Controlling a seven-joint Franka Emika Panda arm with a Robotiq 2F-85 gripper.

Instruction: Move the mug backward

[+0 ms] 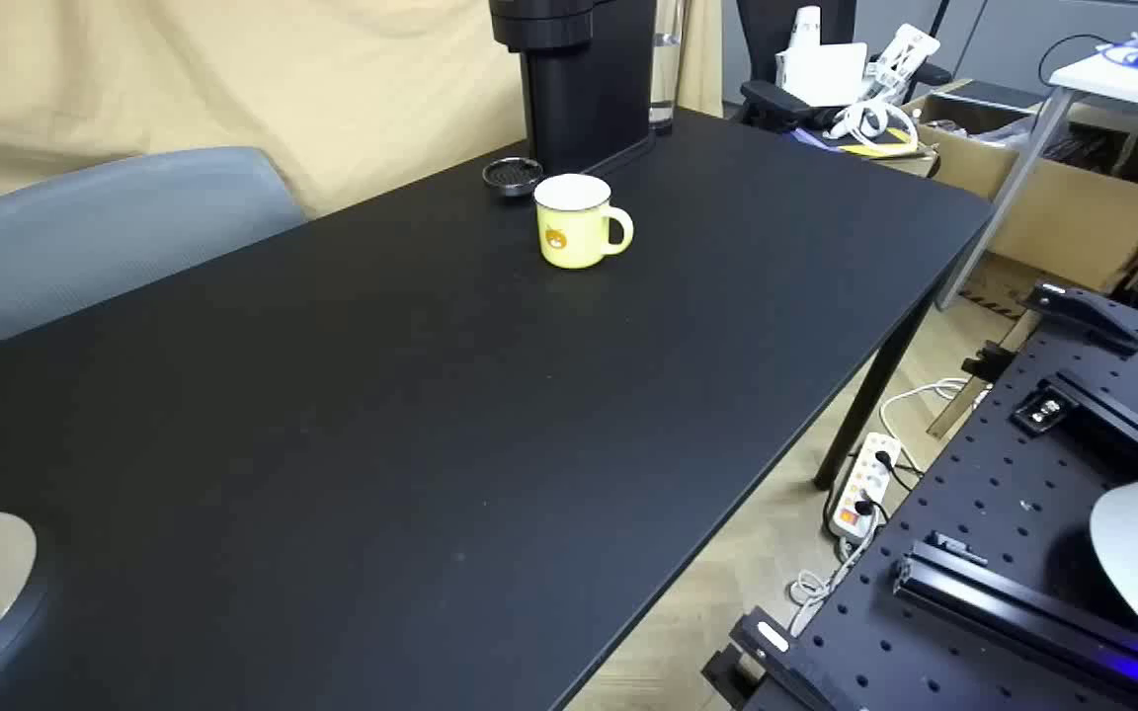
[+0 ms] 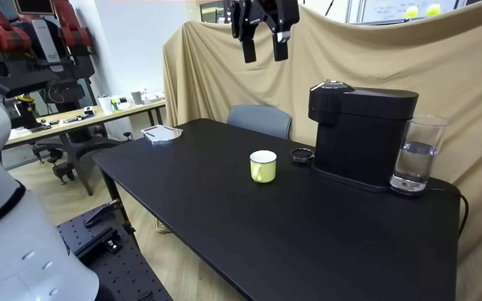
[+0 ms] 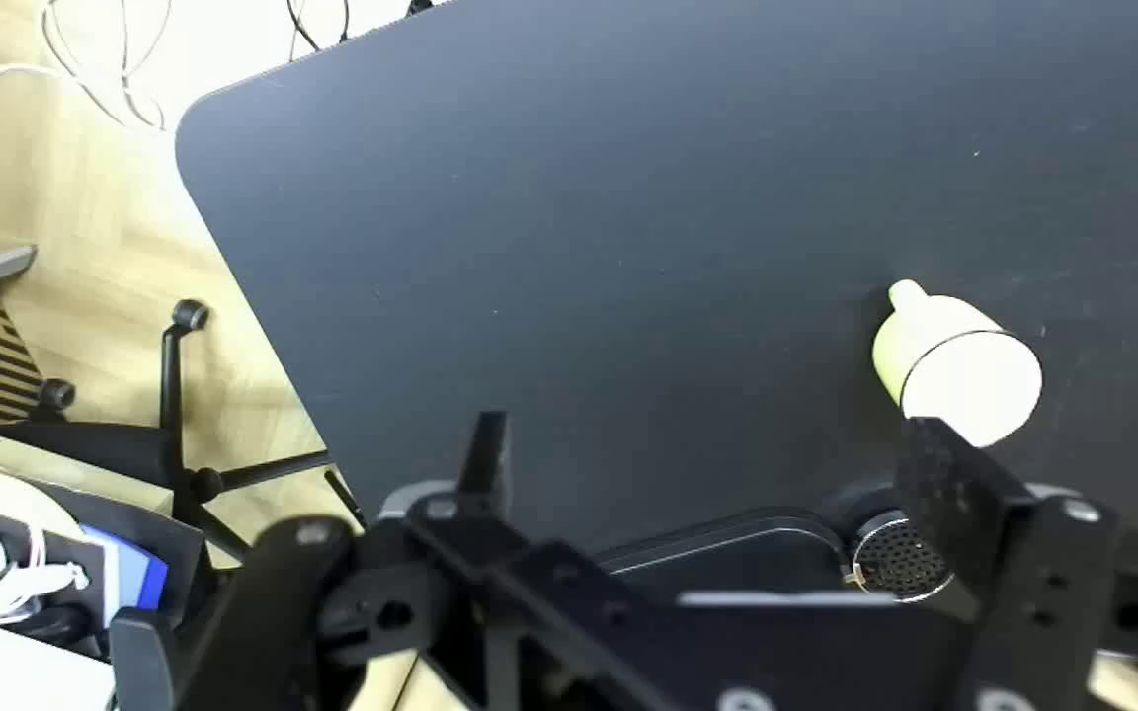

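The gripper (image 2: 265, 49) is suspended above desk height; in an exterior view it appears higher than the coffee machine (image 2: 358, 138) and to its left. Its two fingers are spread, with a wide gap between the tips. In the wrist view, the coffee machine shows partly between and behind the fingers.

The mug (image 2: 262, 168) stands upright on the desk (image 2: 316, 238), near the front end of the coffee machine, lower than the gripper and well apart from it. Outside: pale yellow. Inside: white. Rim: thin dark line. Marking: a printed animal face (image 1: 556, 239) on the side wall, visible in an exterior view. The loop handle is on the side away from the round tray (image 2: 302, 155), which is dark, perforated on top, and set at the front foot of the coffee machine. Mug and tray are apart.

At the opposite end of the coffee machine stands a clear tank (image 2: 414, 159), partly filled with clear liquid.

A beige cloth (image 2: 207, 71) hangs behind the coffee machine. In an exterior view, a whiteboard (image 2: 391, 7) above the cloth carries writing too small to read. Well to the left of the coffee machine, a red-and-black robot (image 2: 73, 35) bears a small marking, also unreadable.
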